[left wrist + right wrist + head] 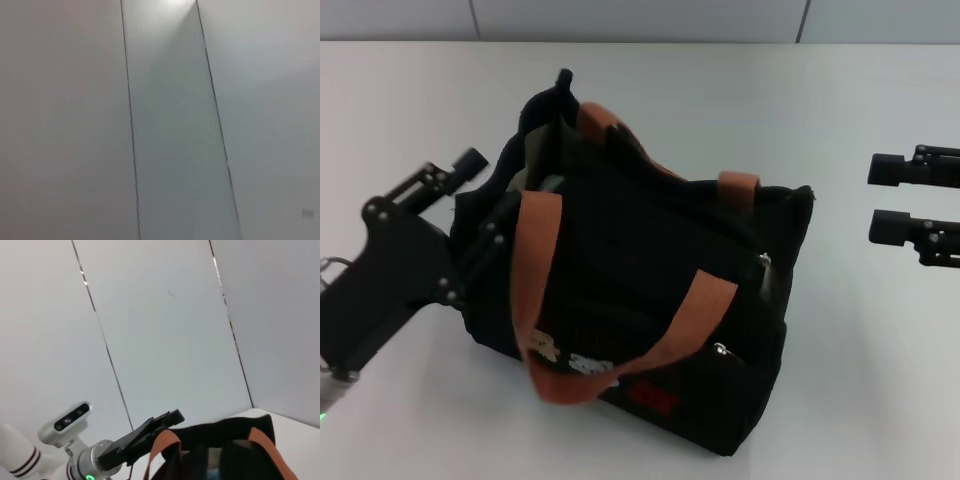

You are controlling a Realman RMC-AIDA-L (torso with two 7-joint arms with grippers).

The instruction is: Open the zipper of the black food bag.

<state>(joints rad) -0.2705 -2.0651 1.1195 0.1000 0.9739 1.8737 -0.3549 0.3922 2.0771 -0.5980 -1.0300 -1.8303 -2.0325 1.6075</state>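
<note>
The black food bag (640, 270) stands in the middle of the white table, its rust-orange handles (535, 270) flopped over its top and front face. Its mouth gapes at the far left end, where the zipper (552, 140) edge curls back from a pale lining; I cannot pick out the pull tab. My left gripper (480, 197) is pressed against that left end, open, with the bag's corner fabric between its fingers. In the right wrist view, the bag (225, 452) and the left gripper (167, 420) show from the other side. My right gripper (873, 198) hangs open, well right of the bag.
Small silver pulls of side-pocket zippers (763, 262) sit on the bag's right face. A red label (655, 397) is on the near face. The white table (860, 380) spreads around the bag. The left wrist view shows only pale wall panels.
</note>
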